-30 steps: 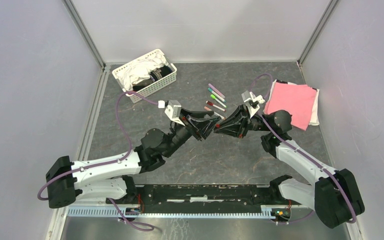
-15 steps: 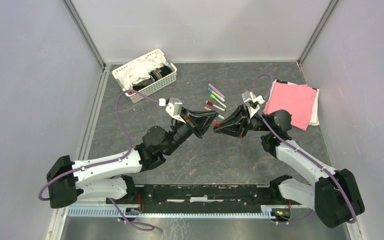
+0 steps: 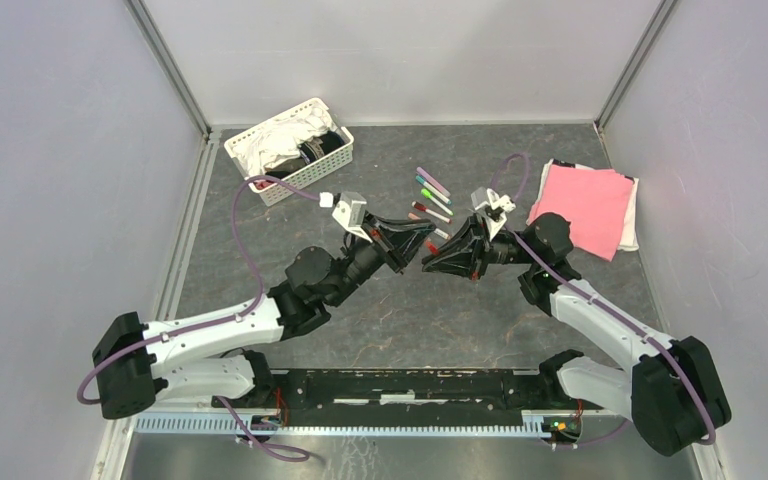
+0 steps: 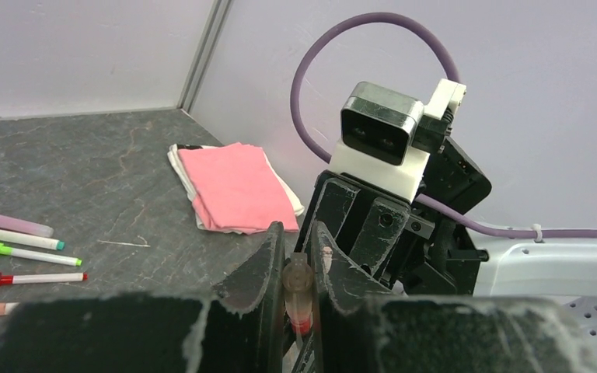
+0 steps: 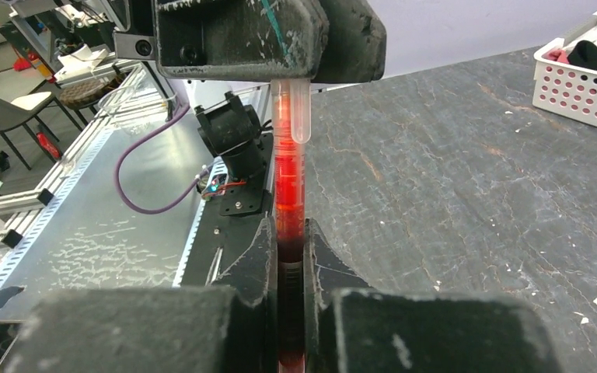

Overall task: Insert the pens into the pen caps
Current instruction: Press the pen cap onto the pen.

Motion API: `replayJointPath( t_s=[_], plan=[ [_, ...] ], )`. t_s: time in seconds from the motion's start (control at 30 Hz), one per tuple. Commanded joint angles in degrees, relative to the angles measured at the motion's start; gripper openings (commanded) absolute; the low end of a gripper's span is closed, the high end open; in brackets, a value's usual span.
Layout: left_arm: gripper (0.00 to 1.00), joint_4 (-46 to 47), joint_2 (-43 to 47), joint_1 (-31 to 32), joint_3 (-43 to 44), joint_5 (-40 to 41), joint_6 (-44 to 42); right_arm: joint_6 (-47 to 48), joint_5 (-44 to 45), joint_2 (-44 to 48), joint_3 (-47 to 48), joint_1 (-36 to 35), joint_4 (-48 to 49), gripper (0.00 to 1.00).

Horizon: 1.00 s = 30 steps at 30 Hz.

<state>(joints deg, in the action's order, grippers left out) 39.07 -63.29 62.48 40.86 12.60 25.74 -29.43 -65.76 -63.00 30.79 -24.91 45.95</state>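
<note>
My right tool (image 5: 288, 233) pinches the red pen (image 5: 288, 190), pointing at 12 o'clock into the clear cap (image 5: 286, 105) my left tool (image 4: 298, 239) pinches.

From above, what the arms hold between them is too small for me to tell. At the right wrist, the red pen (image 5: 288, 198) has its lower end lost in shadow; the basket (image 5: 583, 78) is cut off.
</note>
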Motion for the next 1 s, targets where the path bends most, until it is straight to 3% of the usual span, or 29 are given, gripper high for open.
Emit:
replayJointPath(
  t_s=[0.0, 0.3, 0.43, 0.57, 0.7, 0.73, 0.83, 0.97],
  plan=[
    [0.02, 1.85, -0.48, -0.43, 2.82, -3.38, -0.05, 1.09, 0.7, -0.1, 3.47, -0.4, -2.87, 0.0],
    [0.02, 5.53, -8.49, 0.94, -2.81, -14.55, 9.17, -11.97, 1.48, -1.22, 2.83, 1.86, 11.78, 0.0],
    [0.02, 3.43, -9.44, 6.62, -7.17, -10.78, 9.69, -14.42, 1.92, -1.37, 2.29, 3.77, 15.15, 0.0],
    [0.02, 4.19, -9.6, 7.88, -9.51, -7.58, 10.48, -11.57, 1.87, -2.32, 3.43, 3.58, 11.26, 0.0],
    [0.02, 0.54, -5.45, 5.93, -7.46, 0.11, 8.98, 6.46, 1.73, -0.58, 4.08, 0.51, -7.7, 0.0],
    [0.04, -0.38, -4.82, 4.98, -6.09, 1.58, 8.75, 7.57, 1.33, -0.39, 3.66, 0.14, -8.41, 0.0],
    [0.12, -3.81, -3.71, 2.67, -1.61, 4.33, 8.12, 9.27, 0.42, -0.36, 2.68, -0.02, -8.23, 0.0],
    [0.46, -6.09, -1.71, 1.81, 2.41, 8.77, 6.25, 15.13, 0.5, -0.63, 2.61, -0.3, -13.15, 0.0]
  ],
)
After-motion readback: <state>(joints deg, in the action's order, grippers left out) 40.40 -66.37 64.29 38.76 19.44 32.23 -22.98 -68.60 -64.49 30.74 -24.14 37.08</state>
